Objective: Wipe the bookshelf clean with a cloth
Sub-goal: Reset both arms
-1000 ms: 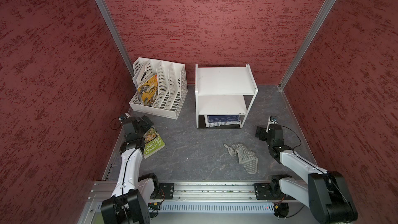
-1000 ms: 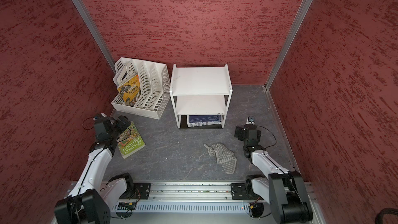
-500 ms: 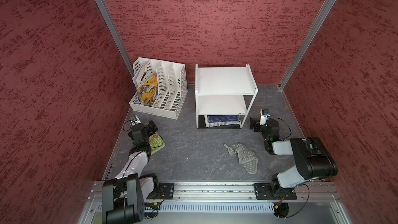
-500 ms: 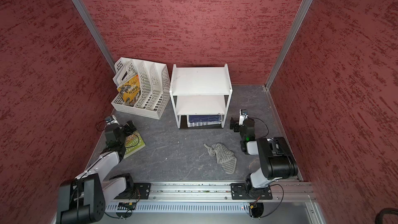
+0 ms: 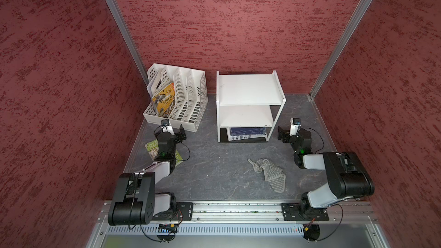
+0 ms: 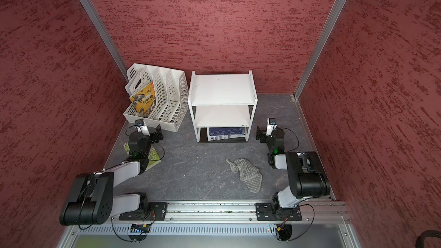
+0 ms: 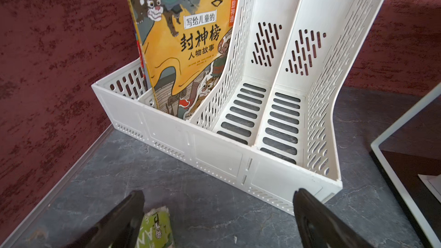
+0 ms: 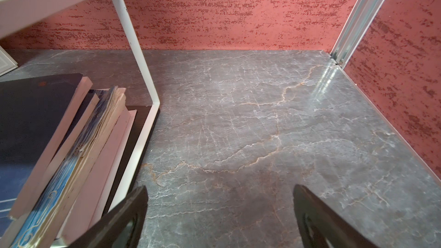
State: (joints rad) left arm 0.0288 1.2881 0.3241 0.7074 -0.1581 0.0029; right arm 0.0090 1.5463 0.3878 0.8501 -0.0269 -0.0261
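Note:
The white three-tier bookshelf (image 5: 248, 91) (image 6: 222, 89) stands at the back centre. Its thin frame leg (image 8: 133, 44) shows in the right wrist view, and its edge (image 7: 405, 120) in the left wrist view. The grey-and-white striped cloth (image 5: 269, 172) (image 6: 245, 172) lies crumpled on the grey floor in front of the shelf, touched by nothing. My left gripper (image 5: 173, 131) (image 6: 149, 132) (image 7: 218, 199) is open and empty, low in front of the file rack. My right gripper (image 5: 288, 134) (image 6: 267, 135) (image 8: 220, 196) is open and empty, just right of the shelf's leg.
A white perforated file rack (image 5: 188, 99) (image 7: 238, 151) holding a yellow book sits at the back left. A green paperback (image 5: 152, 147) (image 7: 157, 227) lies under the left arm. Stacked books (image 5: 248, 133) (image 8: 59, 127) fill the shelf's bottom tier. Red walls close in on three sides.
Both arms have folded up, and their grippers moved towards the back: the left off the green book towards the file rack, the right up beside the shelf's leg. The cloth has not moved.

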